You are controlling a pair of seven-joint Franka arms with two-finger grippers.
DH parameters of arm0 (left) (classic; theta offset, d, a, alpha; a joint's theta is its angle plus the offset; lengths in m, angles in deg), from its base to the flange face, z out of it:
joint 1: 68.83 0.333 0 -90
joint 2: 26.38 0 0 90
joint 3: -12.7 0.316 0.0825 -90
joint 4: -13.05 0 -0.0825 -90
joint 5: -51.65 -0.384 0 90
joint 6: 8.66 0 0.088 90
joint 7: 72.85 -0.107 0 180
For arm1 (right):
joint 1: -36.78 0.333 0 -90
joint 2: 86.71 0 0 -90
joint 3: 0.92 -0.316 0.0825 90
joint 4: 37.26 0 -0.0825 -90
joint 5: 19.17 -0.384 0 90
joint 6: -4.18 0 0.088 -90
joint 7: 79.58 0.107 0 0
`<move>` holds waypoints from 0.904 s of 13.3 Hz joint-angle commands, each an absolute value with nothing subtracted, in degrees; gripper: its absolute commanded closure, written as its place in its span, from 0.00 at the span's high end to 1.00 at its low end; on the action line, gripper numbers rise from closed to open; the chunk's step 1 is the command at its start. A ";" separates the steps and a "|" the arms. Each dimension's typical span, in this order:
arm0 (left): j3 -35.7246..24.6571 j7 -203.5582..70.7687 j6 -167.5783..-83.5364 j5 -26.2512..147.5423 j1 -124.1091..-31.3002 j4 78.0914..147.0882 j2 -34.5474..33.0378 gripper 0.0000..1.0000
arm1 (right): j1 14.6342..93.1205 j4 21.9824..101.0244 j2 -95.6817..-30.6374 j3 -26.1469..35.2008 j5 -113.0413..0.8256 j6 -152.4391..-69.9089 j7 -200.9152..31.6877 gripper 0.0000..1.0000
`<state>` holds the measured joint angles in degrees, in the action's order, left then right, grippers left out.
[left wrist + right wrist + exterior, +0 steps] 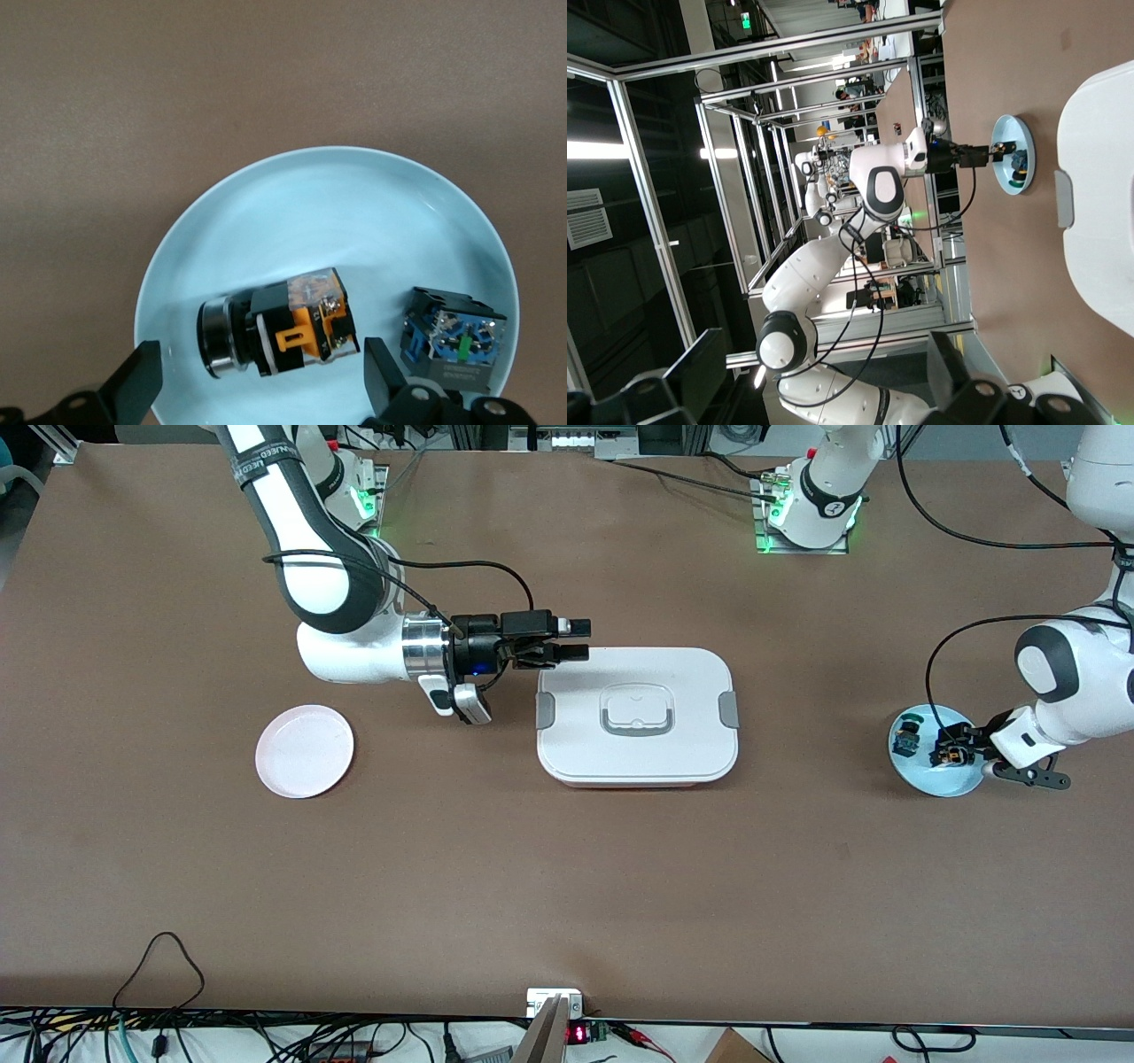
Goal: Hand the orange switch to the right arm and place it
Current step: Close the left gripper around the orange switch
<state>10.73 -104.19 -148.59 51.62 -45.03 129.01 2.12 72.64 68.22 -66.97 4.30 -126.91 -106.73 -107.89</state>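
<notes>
The orange switch (pixel 283 323) lies on its side on the light blue plate (pixel 354 212), a black block with an orange body part and a silver ring. My left gripper (pixel 261 379) is open, low over the plate, with one finger on each side of the switch and not touching it. In the front view the left gripper (pixel 952 757) and the switch (pixel 957 758) are on the blue plate (pixel 921 775) at the left arm's end. My right gripper (pixel 580 640) is open and empty, held level over the edge of the white box; it also shows in the right wrist view (pixel 824 381).
A green-capped switch (pixel 454 341) lies on the same blue plate beside the orange one, also in the front view (pixel 905 737). A white lidded box (pixel 636 715) with grey clasps sits mid-table. A pink plate (pixel 305 750) lies toward the right arm's end.
</notes>
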 commanded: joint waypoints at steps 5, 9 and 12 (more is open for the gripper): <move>10.42 -101.51 -150.43 51.56 -45.01 127.93 3.68 1.00 | 73.95 67.86 -66.94 3.38 -130.97 -106.47 -101.64 1.00; 10.42 -97.90 -150.43 51.48 -45.28 127.75 3.77 1.00 | 74.04 67.86 -66.94 3.38 -130.97 -106.82 -101.73 1.00; 10.42 -96.66 -150.95 51.48 -45.71 127.75 3.77 1.00 | 74.04 67.86 -66.33 3.38 -130.97 -106.21 -102.26 1.00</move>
<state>10.42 -97.99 -150.42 51.64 -45.28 128.69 3.26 73.68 68.22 -66.81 3.38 -130.01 -106.21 -102.39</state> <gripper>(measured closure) 0.000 0.000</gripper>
